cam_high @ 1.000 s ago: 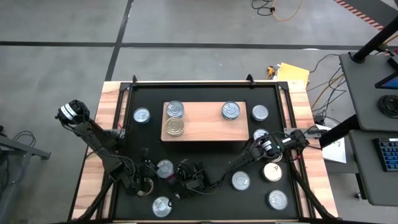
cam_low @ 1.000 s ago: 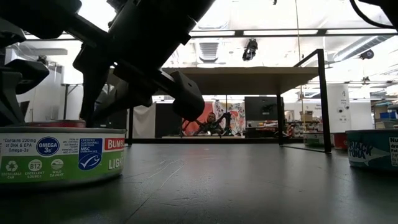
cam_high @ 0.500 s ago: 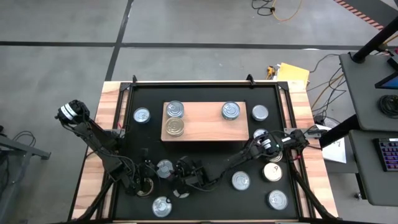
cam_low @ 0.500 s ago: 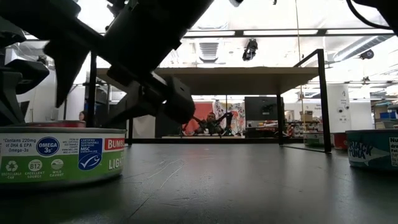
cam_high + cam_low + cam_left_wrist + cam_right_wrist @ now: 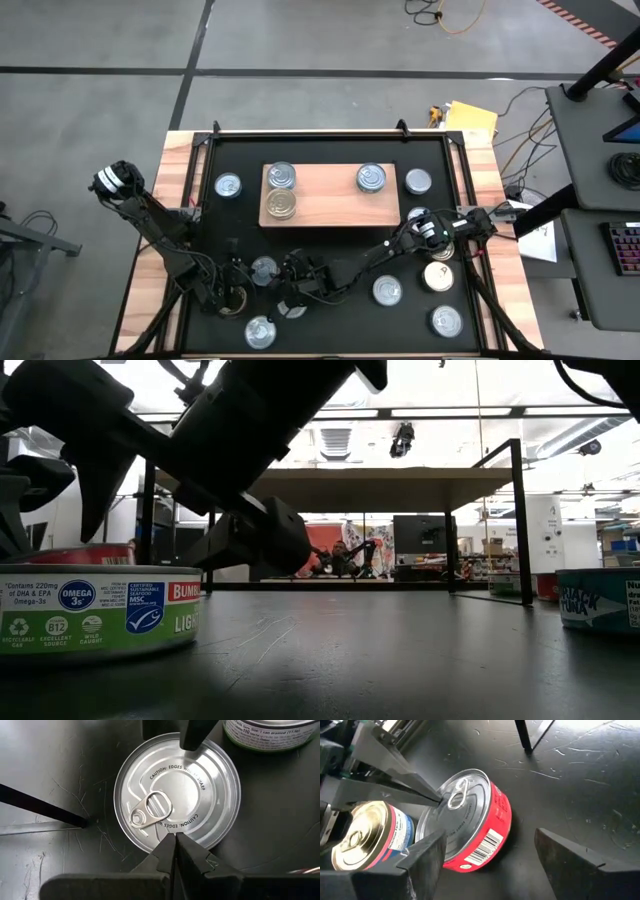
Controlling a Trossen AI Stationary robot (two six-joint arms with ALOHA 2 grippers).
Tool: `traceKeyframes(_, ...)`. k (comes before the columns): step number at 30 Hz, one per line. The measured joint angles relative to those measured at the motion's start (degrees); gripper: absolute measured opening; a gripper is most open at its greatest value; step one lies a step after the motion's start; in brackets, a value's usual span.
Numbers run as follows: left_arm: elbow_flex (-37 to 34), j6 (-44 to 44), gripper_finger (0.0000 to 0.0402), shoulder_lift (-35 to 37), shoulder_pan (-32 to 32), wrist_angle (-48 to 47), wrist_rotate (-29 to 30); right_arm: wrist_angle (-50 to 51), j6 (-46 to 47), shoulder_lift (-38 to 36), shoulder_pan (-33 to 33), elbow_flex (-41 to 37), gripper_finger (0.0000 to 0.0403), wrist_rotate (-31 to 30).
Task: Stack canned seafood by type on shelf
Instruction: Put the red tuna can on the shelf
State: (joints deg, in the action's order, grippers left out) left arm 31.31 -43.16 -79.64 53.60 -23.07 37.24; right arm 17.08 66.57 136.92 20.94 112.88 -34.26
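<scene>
A red-labelled can with a silver pull-tab lid point(image 5: 470, 820) stands on the black mat point(image 5: 330, 250), near its front left point(image 5: 264, 268). My left gripper point(image 5: 175, 837) is shut, its tip on that lid. My right gripper point(image 5: 490, 865) reaches across from the right point(image 5: 287, 292). It is open wide, with the can ahead between its fingers. A gold-lidded can point(image 5: 365, 845) stands on the mat close beside the red one. The shelf point(image 5: 330, 200) is a light-wood board at the mat's far middle. On it stand three cans point(image 5: 282, 177) point(image 5: 281, 204) point(image 5: 371, 178). My left gripper's shut fingertips point(image 5: 436, 798) meet the red can's lid near its rim, close to the pull tab point(image 5: 152, 810). They slant down from the table's left. The can stands upright on the mat. My right gripper has one finger point(image 5: 196, 737) over the lid's opposite rim. Whether that finger touches, I cannot tell.
A green-labelled can point(image 5: 100, 610) stands near the front edge point(image 5: 260, 330). More cans lie scattered on the mat's right half point(image 5: 387, 290) point(image 5: 438, 275) point(image 5: 446, 321) point(image 5: 418, 181) and one at the far left point(image 5: 228, 185). Bare mat lies between the shelf and both grippers.
My right gripper has opened from nearly shut to wide, its fingers spreading apart around the red can. The can has shifted on the mat.
</scene>
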Motion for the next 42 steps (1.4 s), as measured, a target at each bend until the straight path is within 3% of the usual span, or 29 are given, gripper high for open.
traceKeyframes(16, -0.02, -0.89, 0.0000, -0.04, 0.46, 0.04, 0.67, -9.31, -0.46, 0.00, -0.79, -4.44, 0.0301, 2.96)
traceKeyframes(42, -3.46, -4.66, 0.0000, 0.13, 1.33, 6.26, 2.17, -10.51, -0.61, 0.00, -0.99, -4.37, 0.0286, 6.21)
